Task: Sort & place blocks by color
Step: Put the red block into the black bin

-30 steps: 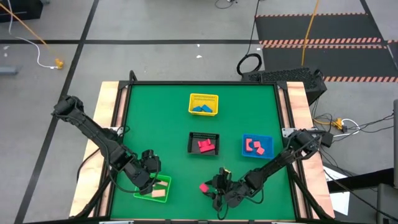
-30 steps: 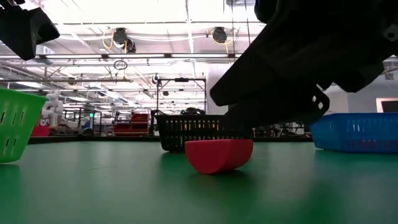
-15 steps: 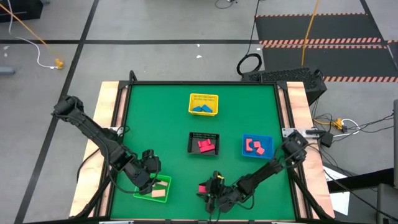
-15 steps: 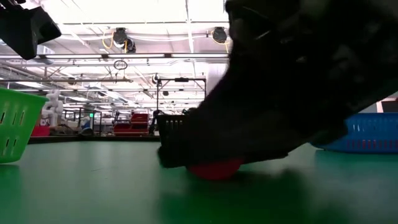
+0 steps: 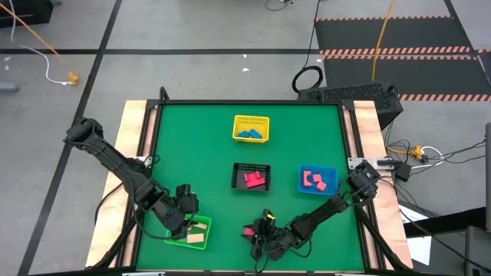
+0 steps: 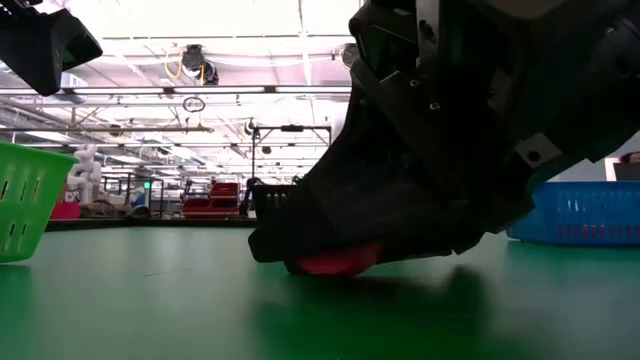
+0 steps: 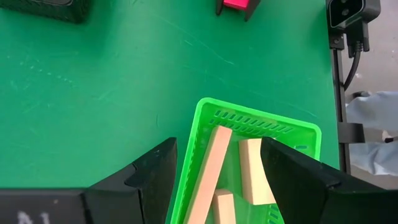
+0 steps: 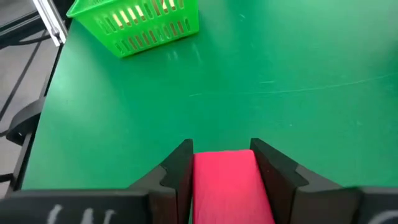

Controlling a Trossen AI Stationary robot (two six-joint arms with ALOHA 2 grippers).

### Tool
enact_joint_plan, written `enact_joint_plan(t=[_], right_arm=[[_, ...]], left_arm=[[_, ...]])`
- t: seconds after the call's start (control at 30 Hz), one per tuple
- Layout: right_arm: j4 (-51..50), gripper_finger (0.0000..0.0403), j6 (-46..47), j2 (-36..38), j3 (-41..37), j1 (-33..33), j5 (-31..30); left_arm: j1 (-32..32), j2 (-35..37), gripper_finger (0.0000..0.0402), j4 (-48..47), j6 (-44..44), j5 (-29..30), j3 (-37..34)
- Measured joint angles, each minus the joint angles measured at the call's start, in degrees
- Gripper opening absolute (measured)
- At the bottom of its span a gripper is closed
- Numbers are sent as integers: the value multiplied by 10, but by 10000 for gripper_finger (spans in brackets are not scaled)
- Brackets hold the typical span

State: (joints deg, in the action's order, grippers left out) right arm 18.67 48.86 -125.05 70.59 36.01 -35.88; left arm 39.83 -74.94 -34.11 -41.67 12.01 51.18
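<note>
A pink block (image 5: pixel 250 230) lies on the green table near its near edge, low and rounded in the low view (image 6: pixel 335 262). My right gripper (image 5: pixel 256 233) is down over it, shut on it; the right wrist view shows the block (image 8: pixel 227 183) filling the gap between the two fingers. My left gripper (image 5: pixel 186 215) hovers open above the green basket (image 5: pixel 192 231), touching nothing. In the left wrist view its fingers stand wide apart over the basket (image 7: pixel 249 121), which holds pale tan wood blocks (image 7: pixel 252 177). My right gripper pinches the pink block between its two fingers, one finger (image 8: pixel 180 168) on each of two opposite side faces (image 8: pixel 200 174). The fingers come in low, slanting down from the table's right. The block's underside (image 6: pixel 330 270) rests on the table.
Yellow basket (image 5: pixel 251 128) with blue blocks stands toward the far edge. Black basket (image 5: pixel 252 176) with red and pink blocks sits mid-table, and the blue basket (image 5: pixel 317 179) with red blocks is to its right. Bare green table lies between the green basket and the pink block.
My right gripper has moved toward the table's left and come down over the pink block, so its fingers now stand on both sides of it. In the low view the arm now covers most of the block, which stays on the table.
</note>
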Motion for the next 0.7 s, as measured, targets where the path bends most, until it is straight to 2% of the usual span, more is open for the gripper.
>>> enact_joint_plan(t=[0.13, 0.3, 0.53, 0.7], right_arm=[[6, 114, 0, 15, -2, -9, 15], [-24, 114, -18, 76, -2, -31, 21], [-96, 114, -94, 171, -2, -83, 14], [-181, 114, -112, 217, -2, -145, 11]], left_arm=[[0, 0, 232, 0, 9, 0, 0], [0, 0, 232, 1, 28, 0, 0], [-20, 0, 232, 9, 34, 16, 0], [-50, 0, 232, 13, 52, 16, 0]])
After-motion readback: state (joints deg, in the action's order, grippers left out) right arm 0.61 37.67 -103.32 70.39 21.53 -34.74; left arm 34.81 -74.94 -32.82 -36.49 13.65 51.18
